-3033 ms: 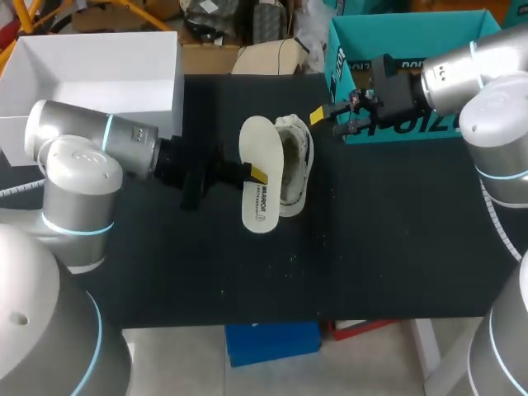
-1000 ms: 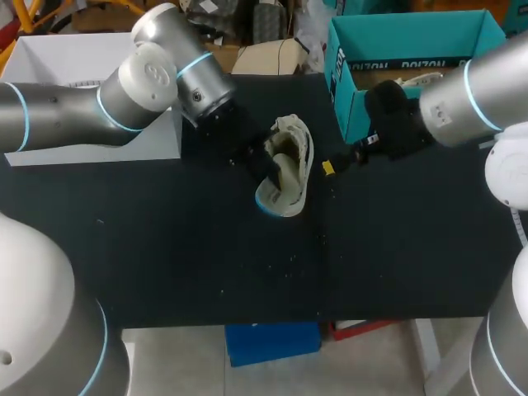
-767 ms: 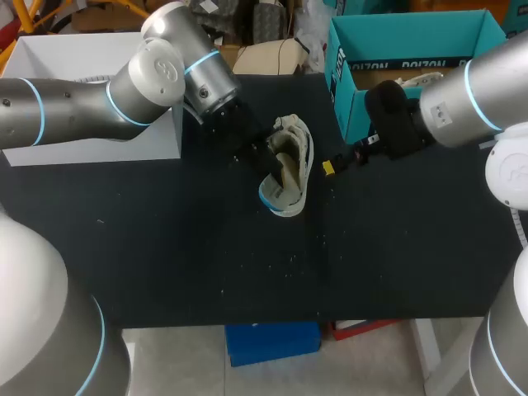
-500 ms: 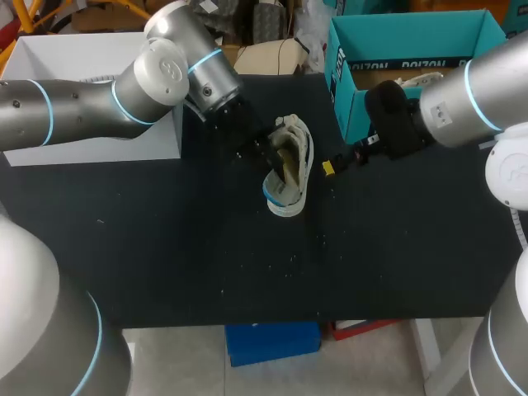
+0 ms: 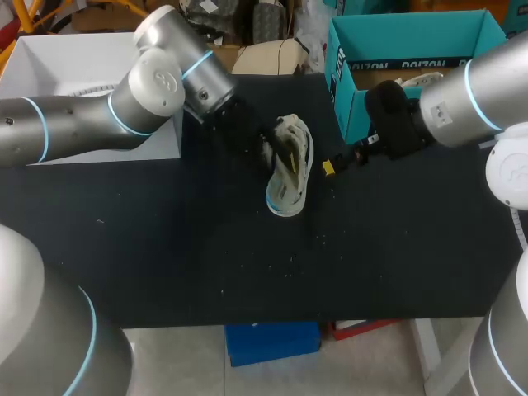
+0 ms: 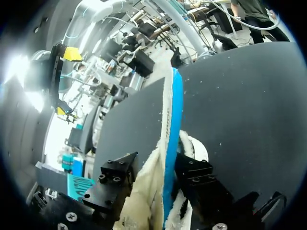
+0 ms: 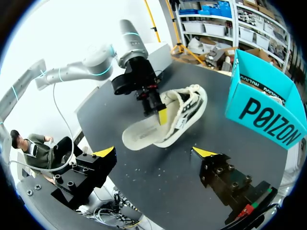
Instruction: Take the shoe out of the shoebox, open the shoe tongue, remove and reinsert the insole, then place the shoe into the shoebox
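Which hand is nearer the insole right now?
Left. The left hand grips the insole, which sticks partly out of the shoe. The right hand hangs open beside the shoe, on the box side, touching nothing.

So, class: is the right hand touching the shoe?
Apart. The right wrist view shows bare table between the open right hand and the shoe.
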`<action>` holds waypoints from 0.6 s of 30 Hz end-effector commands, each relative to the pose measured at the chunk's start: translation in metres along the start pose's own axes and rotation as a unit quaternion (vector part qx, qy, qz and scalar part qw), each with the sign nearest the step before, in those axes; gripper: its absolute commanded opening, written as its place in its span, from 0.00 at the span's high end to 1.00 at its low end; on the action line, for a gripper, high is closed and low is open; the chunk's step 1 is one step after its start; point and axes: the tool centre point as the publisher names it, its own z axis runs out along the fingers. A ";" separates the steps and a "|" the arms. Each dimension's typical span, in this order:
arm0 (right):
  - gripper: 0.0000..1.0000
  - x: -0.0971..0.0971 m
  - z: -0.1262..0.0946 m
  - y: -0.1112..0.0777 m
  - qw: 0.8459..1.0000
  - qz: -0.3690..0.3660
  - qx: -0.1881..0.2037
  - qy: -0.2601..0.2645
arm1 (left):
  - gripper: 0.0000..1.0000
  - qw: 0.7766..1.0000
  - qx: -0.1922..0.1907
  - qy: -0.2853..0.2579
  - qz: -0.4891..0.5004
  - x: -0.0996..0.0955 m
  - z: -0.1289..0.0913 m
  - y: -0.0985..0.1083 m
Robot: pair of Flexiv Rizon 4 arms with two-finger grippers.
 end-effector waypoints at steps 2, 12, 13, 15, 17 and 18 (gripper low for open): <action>0.00 0.001 0.001 0.001 1.000 0.000 0.001 -0.001 | 0.18 1.000 -0.019 0.009 0.008 0.000 -0.011 -0.028; 0.00 0.001 0.001 0.001 1.000 0.000 0.001 -0.001 | 0.58 0.999 0.008 0.047 0.010 0.009 -0.007 -0.063; 0.00 0.001 0.001 0.001 1.000 0.000 0.001 -0.001 | 0.64 0.999 0.013 0.052 0.009 0.011 -0.005 -0.065; 0.00 0.001 0.001 0.001 1.000 0.000 0.001 -0.001 | 0.73 0.998 0.022 0.061 0.004 0.015 -0.001 -0.067; 0.00 0.001 0.001 0.001 1.000 0.000 0.001 -0.001 | 0.94 0.997 0.025 0.067 0.003 0.017 0.001 -0.068; 0.00 0.001 0.001 0.001 1.000 0.000 0.001 -0.001 | 1.00 0.997 0.026 0.068 0.003 0.018 0.002 -0.068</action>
